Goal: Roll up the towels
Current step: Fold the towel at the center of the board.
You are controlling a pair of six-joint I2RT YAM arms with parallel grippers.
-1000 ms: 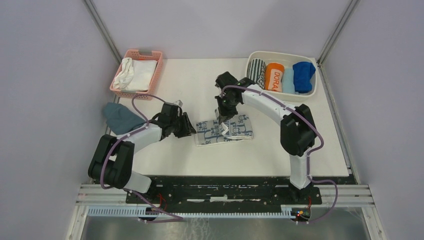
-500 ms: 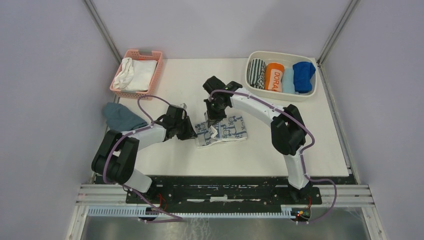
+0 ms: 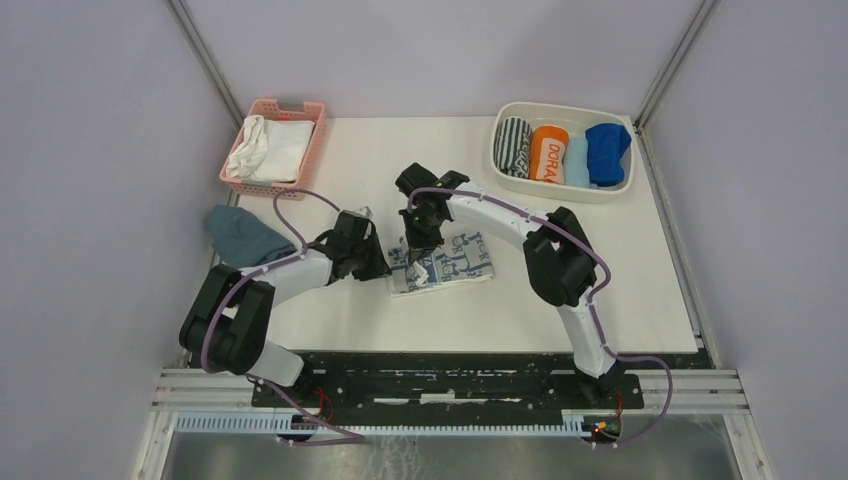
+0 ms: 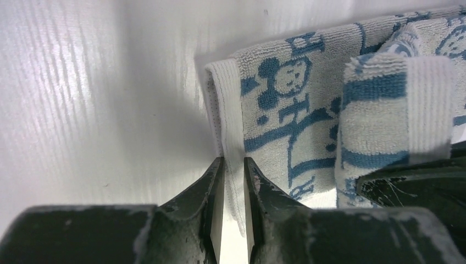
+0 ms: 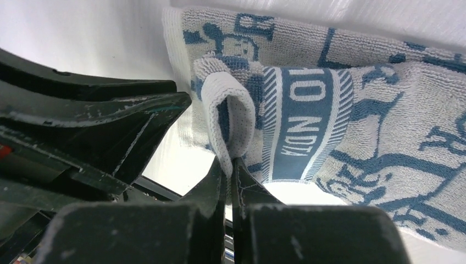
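Note:
The whitish towel with grey-blue print (image 3: 462, 262) lies mid-table, its right end folded back over itself toward the left. My left gripper (image 3: 388, 262) is shut on the white hem at the towel's left edge (image 4: 226, 118), which runs between its fingertips (image 4: 233, 165). Just right of it, my right gripper (image 3: 418, 246) is shut on the folded-over end, a white loop of cloth (image 5: 228, 110) rising from its jaws (image 5: 231, 165). A light blue towel (image 3: 577, 160) and a royal blue towel (image 3: 607, 150) lie rolled in the white bin.
The white bin (image 3: 560, 108) at the back right also holds a striped roll and an orange roll. A pink basket (image 3: 285, 103) with white cloths stands back left. A teal-grey cloth (image 3: 240, 235) lies by the left arm.
My right gripper has moved left, carrying the towel's end over the rest of it. My left gripper has moved down slightly and closed on the left hem.

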